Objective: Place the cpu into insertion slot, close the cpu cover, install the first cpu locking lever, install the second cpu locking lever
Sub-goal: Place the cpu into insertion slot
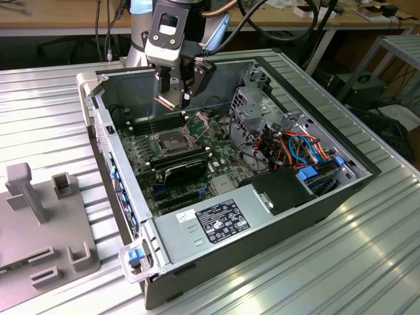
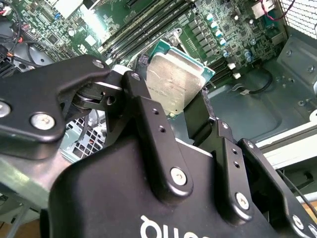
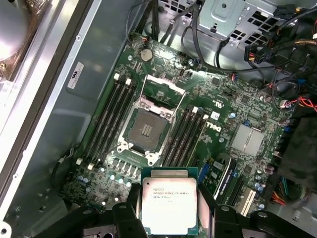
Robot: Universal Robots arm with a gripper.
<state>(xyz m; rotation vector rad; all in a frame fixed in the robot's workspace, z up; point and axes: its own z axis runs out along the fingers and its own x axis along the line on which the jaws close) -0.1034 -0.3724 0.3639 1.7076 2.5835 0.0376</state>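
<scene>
Jaws pinch the cpu [image 3: 170,206] by its edges, above the open insertion slot [image 3: 144,130]; the hold looks shallow, so a slip or skewed seating could damage both.
</scene>
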